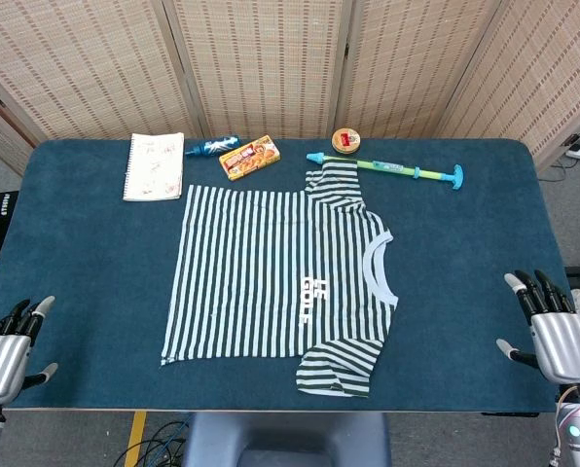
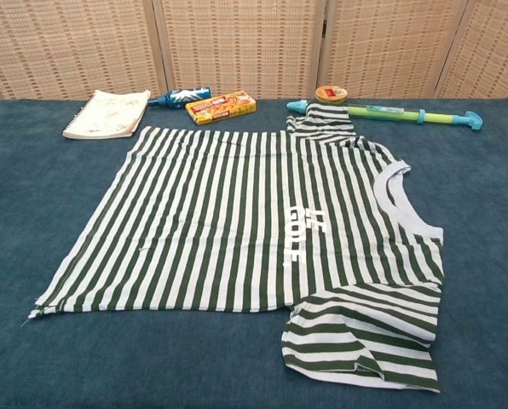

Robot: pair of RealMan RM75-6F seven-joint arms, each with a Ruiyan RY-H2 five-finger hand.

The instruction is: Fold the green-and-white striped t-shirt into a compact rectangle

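Resting at the near corners of the blue table (image 1: 86,292), both hands hold nothing. Left hand (image 1: 3,352): near-left corner, fingers spread apart, pointing away from the robot. Right hand (image 1: 555,331): near-right corner, fingers likewise apart and extended. Neither hand shows in the chest view.

Striped t-shirt (image 1: 280,272): green and white, lying flat and unfolded in the middle of the table, between the two hands and well apart from both. Collar (image 1: 380,265) toward the right hand, hem toward the left. One sleeve (image 1: 339,367) reaches the near table edge; the other sleeve (image 1: 337,183) lies at the far side. White lettering sits on the chest.

Far edge, left to right: spiral notebook (image 1: 154,166), just beyond the shirt's hem corner; blue wrapped item (image 1: 210,147); yellow-and-red box (image 1: 249,157); round tin (image 1: 346,141); long green-and-blue toy water pump (image 1: 392,171), its tip just beside the far sleeve.

Woven folding screen (image 1: 290,58) behind the table. Nothing lies between either hand and the shirt.
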